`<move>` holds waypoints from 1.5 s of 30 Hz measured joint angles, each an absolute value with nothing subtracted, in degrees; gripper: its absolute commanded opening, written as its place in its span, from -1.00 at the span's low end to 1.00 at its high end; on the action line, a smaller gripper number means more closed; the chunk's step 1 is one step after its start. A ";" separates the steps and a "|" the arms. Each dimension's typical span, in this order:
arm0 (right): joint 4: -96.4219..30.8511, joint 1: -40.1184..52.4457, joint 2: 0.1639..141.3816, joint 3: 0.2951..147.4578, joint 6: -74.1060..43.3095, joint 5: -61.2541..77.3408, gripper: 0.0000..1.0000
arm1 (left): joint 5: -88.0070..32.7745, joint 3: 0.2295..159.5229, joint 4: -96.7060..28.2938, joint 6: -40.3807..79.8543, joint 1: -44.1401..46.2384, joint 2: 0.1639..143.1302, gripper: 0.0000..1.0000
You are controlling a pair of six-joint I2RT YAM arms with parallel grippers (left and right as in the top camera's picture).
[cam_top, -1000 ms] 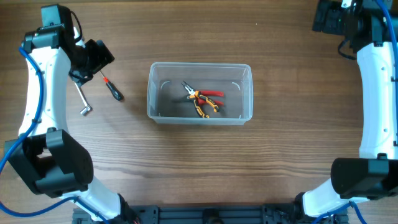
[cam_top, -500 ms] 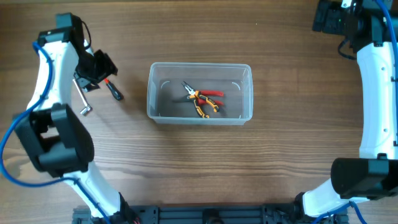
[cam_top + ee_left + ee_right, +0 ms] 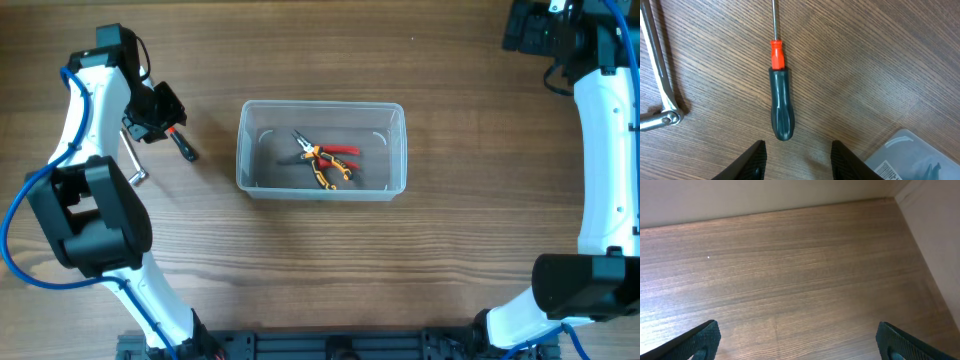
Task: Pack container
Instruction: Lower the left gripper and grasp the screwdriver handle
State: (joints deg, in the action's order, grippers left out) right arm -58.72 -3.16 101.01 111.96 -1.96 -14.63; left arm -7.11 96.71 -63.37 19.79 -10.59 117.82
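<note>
Overhead: the clear container (image 3: 322, 191) is seen mid-table with pliers (image 3: 325, 160) inside, and the left gripper (image 3: 152, 112) is poised by a screwdriver (image 3: 183, 145). Left wrist: its jaws are shown partly parted, nothing held. Right wrist: the right gripper (image 3: 800, 342) is pictured spread wide, empty, above the wooden table (image 3: 790, 280).

Left arm (image 3: 80, 110) swung round, and its claw (image 3: 797, 159) slid down toward the screwdriver (image 3: 781, 112), covering more of the shaft than a second before. The big black elbow (image 3: 88, 215) pulled up closer behind it.
</note>
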 measured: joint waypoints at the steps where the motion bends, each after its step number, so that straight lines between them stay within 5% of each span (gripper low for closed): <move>1: -58.74 -3.16 101.01 111.96 -1.96 -14.63 0.99 | -7.11 96.71 -63.40 19.79 -10.59 117.89 -0.14; 45: -58.74 -3.16 101.01 111.96 -1.96 -14.63 0.99 | -5.41 91.22 -54.37 19.81 -10.59 125.05 -0.09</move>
State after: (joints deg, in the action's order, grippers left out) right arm -58.74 -3.16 101.01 111.96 -1.96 -14.63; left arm -5.41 91.22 -54.37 19.81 -10.59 125.05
